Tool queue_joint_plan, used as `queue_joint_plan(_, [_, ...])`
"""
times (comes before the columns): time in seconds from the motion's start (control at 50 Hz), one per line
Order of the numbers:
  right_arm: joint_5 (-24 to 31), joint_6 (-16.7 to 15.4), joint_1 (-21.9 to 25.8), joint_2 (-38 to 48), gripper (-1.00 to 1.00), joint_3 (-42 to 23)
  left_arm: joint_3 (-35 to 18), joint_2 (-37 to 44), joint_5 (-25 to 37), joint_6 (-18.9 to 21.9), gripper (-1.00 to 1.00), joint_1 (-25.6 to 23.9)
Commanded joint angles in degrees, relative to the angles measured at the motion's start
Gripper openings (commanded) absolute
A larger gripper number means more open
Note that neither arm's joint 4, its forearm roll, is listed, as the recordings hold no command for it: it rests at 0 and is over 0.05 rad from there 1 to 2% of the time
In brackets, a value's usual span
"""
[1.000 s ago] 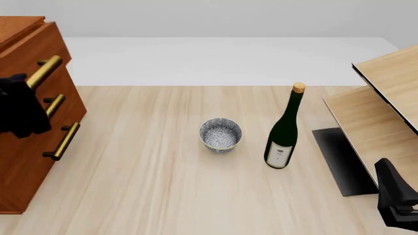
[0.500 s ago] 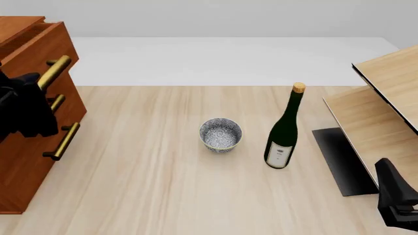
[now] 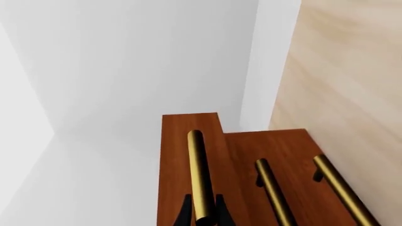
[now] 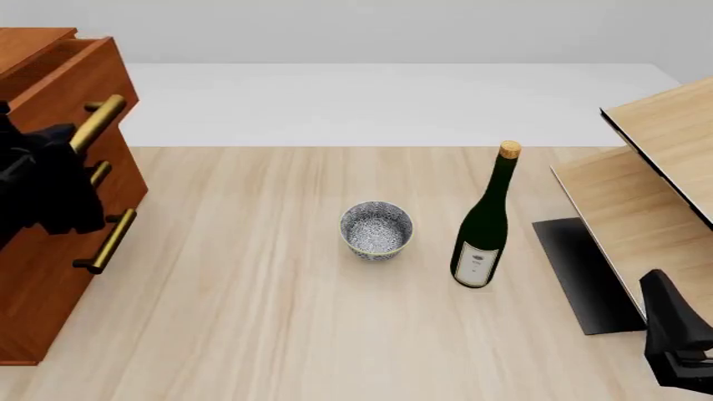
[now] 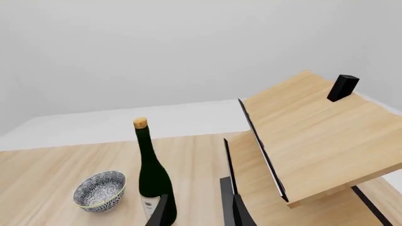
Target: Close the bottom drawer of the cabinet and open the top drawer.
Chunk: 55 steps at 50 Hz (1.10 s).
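The reddish-brown cabinet (image 4: 28,38) stands at the table's left edge. Its top drawer (image 4: 56,83) juts out past the two below it. My left gripper (image 4: 67,150) is shut on that drawer's brass handle (image 4: 98,119). In the left wrist view the handle (image 3: 199,174) runs between my fingertips (image 3: 184,214). The bottom drawer (image 4: 50,284) sits flush with the middle one, its handle (image 4: 109,241) free. My right gripper (image 4: 680,342) rests low at the front right, open, with nothing between its fingers (image 5: 164,212).
A patterned bowl (image 4: 376,230) sits mid-table with a dark wine bottle (image 4: 485,221) upright to its right. A pale slanted wooden panel structure (image 4: 657,167) and a black mat (image 4: 585,267) fill the right side, close to my right gripper.
The top drawer has slid a little further out of the cabinet, drawn by my left gripper on its handle. The right arm, the bowl and the bottle have not moved.
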Motion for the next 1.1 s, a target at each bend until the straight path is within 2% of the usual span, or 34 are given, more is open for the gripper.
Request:
queue_joint_plan(0.02, [-0.01, 0.02, 0.00, 0.00, 1.00, -0.01, -2.06, 0.56, -1.17, 0.45, -1.00, -3.23])
queue_joint_plan(0.36, [-0.01, 0.09, 0.01, 0.00, 1.00, 0.01, -2.92, 1.39, -0.91, 0.07, -1.00, -3.30])
queue_joint_plan(0.38, [-0.01, 0.08, 0.02, 0.00, 1.00, 0.01, -2.89, 1.38, -0.90, 0.07, 1.00, -3.25])
queue_joint_plan(0.74, [0.03, 0.11, 0.05, -0.03, 1.00, 0.02, -2.67, 2.77, -2.00, 0.42, 1.00, -2.72])
queue_joint_plan(1.1, [-0.03, 0.26, -0.02, -0.05, 1.00, 0.06, -2.05, 0.62, -0.01, -0.68, 1.00, -3.83])
